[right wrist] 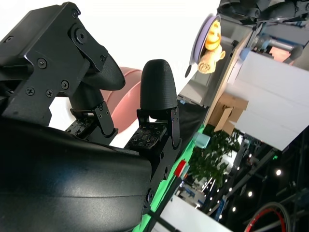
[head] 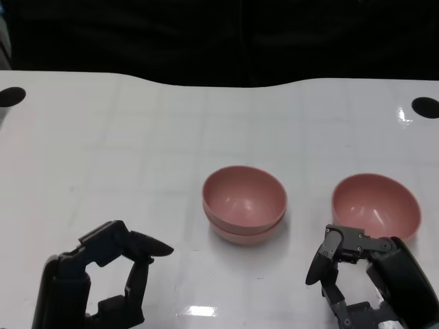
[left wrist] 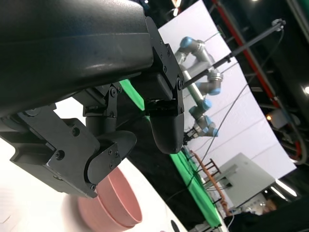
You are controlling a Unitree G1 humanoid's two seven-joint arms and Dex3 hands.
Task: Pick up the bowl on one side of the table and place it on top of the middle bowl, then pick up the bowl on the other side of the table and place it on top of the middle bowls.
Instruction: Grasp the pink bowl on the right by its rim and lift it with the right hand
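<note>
one of the two stacking steps reads as complete. at the centre of the worktop (head: 137, 137), the middle stack (head: 243, 204) shows two pink rims, one nested in the other, so the bowl from the robot's left side is judged already placed there. no bowl remains on the left part of the worktop.

remaining item: the right-side bowl (head: 376, 204). it sits on the worktop, well apart from the middle stack, upright with its opening facing up. it has not been lifted.

hand status:
- left hand (head: 113, 274): low, near the front edge, clear of the stack. fingers (head: 147, 247) are apart and hold nothing. the left wrist view confirms this, with the pink stack visible beyond the unloaded fingers.
- right hand (head: 357, 274): just in front of the right-side bowl. fingers are nearly closed and hold nothing. contact with the bowl's rim cannot be determined from the head view; the right wrist view shows pink behind the fingers, not between them.

work left, by judgement: grasp the right-side bowl, carry it over the middle stack and set it down as the third layer.
</note>
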